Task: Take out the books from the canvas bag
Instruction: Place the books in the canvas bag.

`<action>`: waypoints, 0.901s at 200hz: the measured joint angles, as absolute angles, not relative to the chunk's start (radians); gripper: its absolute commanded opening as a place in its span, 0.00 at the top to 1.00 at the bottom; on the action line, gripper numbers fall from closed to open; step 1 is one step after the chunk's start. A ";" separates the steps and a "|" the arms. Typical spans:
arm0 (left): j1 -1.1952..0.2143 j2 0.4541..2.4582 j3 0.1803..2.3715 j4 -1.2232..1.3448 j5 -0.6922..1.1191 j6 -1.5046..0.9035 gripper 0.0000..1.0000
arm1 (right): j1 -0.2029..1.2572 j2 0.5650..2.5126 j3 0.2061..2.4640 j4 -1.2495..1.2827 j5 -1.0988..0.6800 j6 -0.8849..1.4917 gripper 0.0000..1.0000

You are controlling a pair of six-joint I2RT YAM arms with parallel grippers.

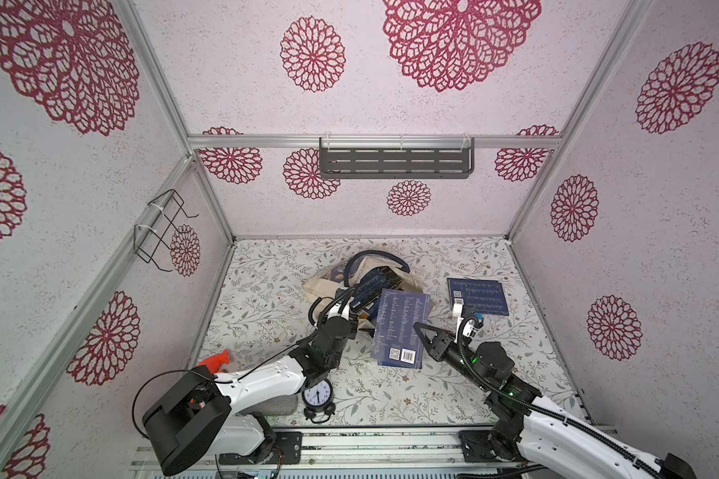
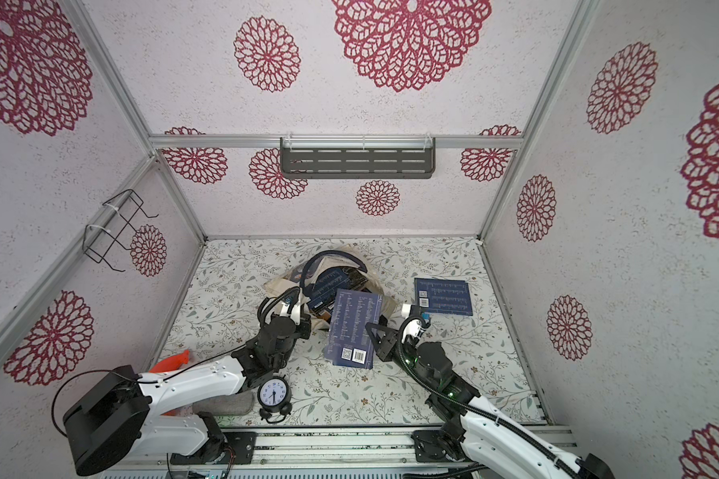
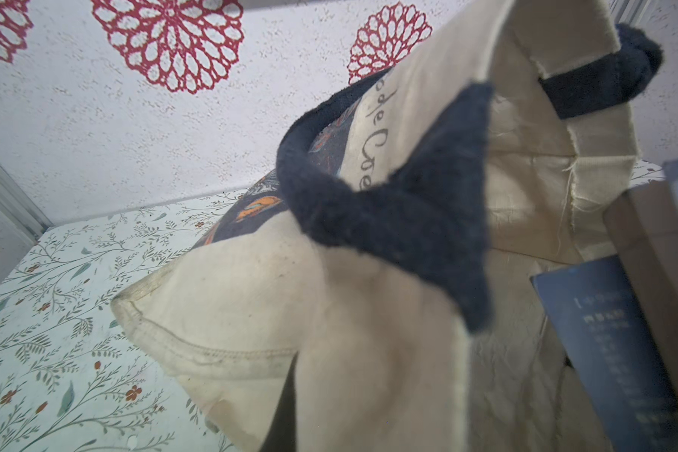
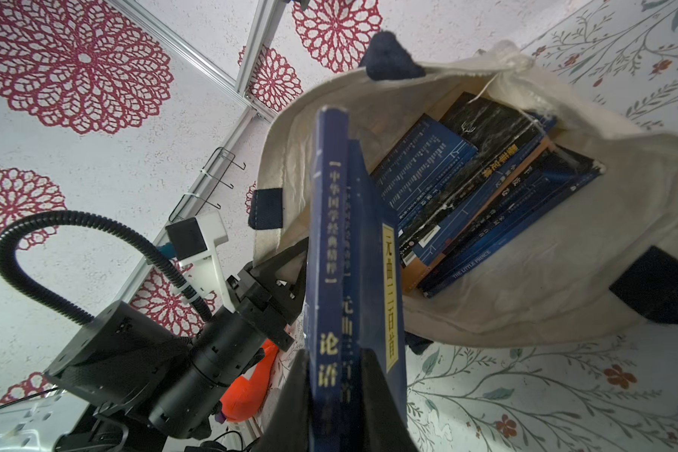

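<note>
The left arm (image 1: 262,379) and right arm (image 1: 557,431) have white shells dotted with small screws, joined by black cylindrical motor housings. Behind each end effector a ribbed black hose (image 4: 114,231) loops to a white camera bracket (image 4: 208,252); the right gripper (image 4: 335,368) has flat black wedge-shaped fingers (image 4: 376,411).

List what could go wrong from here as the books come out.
1. The right gripper seems to pinch two held books near one edge; one could slide out and drop.
2. Only the left gripper holds the canvas bag open at its rim; a slip may fold the mouth over the books inside.
3. The alarm clock stands beside the left arm and could be knocked.
</note>
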State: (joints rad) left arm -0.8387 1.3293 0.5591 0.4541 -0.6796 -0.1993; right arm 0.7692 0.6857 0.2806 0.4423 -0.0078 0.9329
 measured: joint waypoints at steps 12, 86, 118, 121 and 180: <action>-0.839 1.329 0.559 0.455 -0.679 -0.199 1.00 | 0.769 0.703 0.281 0.442 -0.006 0.931 1.00; -0.839 1.328 0.544 0.481 -0.642 -0.171 1.00 | 0.678 0.937 0.431 0.410 -0.090 0.908 1.00; -0.846 1.328 0.543 0.487 -0.637 -0.149 1.00 | 0.565 1.024 0.518 0.439 -0.196 0.930 1.00; -0.846 1.328 0.543 0.487 -0.638 -0.146 1.00 | 0.557 1.033 0.524 0.443 -0.207 0.936 1.00; -0.849 1.334 0.543 0.494 -0.632 -0.118 1.00 | 0.497 1.125 0.614 0.443 -0.312 0.954 1.00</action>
State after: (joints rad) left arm -0.8494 1.3338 0.5430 0.4938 -0.6319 -0.1177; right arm 0.4969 1.1252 0.6144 0.4435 -0.3119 0.9539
